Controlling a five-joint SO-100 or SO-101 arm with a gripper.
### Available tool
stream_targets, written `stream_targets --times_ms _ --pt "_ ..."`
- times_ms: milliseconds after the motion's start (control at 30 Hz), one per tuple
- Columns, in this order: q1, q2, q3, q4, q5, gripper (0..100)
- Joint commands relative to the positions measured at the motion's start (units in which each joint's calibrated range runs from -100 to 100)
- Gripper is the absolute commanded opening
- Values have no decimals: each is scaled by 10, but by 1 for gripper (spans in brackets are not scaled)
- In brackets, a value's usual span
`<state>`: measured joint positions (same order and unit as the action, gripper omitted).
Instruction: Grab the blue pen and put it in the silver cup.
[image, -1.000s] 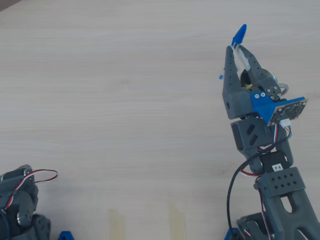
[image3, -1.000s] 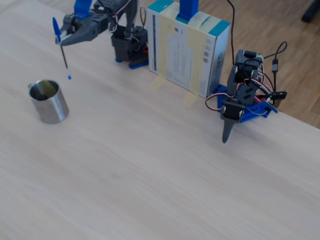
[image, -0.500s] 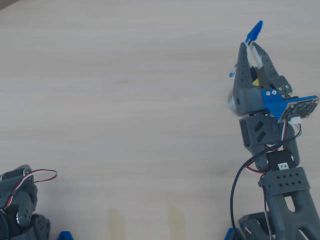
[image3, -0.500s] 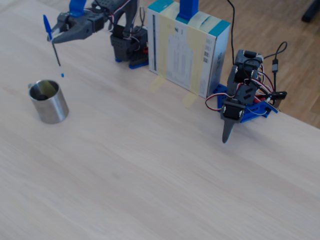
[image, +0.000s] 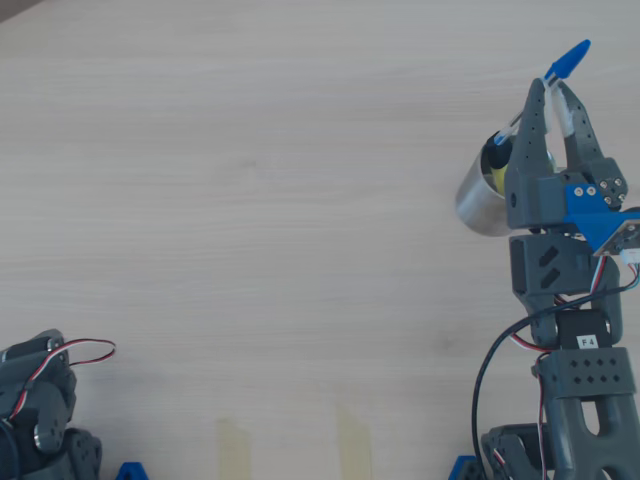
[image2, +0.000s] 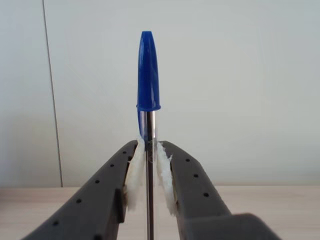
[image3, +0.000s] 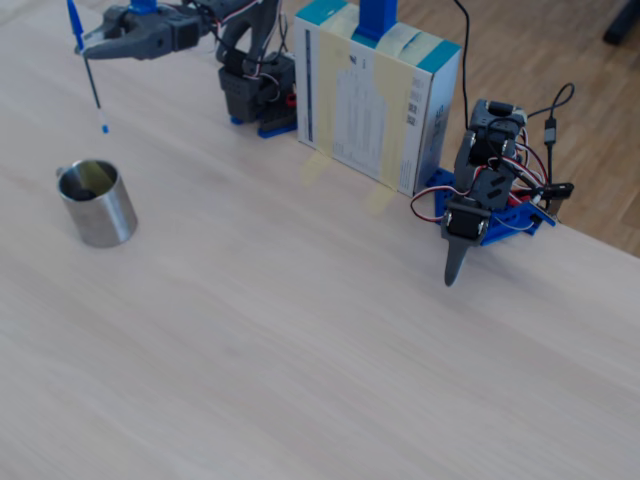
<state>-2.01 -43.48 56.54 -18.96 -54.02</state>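
Observation:
My gripper (image: 551, 88) is shut on the blue pen (image: 567, 60), which it holds upright, high above the table. In the wrist view the blue cap (image2: 148, 70) sticks up above the white-padded fingertips (image2: 135, 172), and the gripper (image2: 149, 150) clamps the clear barrel. In the fixed view the pen (image3: 91, 80) hangs from the gripper (image3: 88, 40), its small blue end plug in the air above the silver cup (image3: 97, 205). In the overhead view the cup (image: 477, 200) is partly hidden under the gripper, and something yellow (image: 495, 178) lies inside it.
A second arm (image3: 486, 200) rests folded at the right of the fixed view and shows at the lower left of the overhead view (image: 40, 400). A cardboard box (image3: 375, 95) with blue-topped edges stands behind. Two tape strips (image: 235, 445) lie on the wooden table.

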Motion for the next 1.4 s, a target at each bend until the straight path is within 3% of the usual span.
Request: stream_targets --times_ms 0,1367 --pt "9 -17 -6 -6 -3 2" --pt "26 108 -14 -10 2 2"
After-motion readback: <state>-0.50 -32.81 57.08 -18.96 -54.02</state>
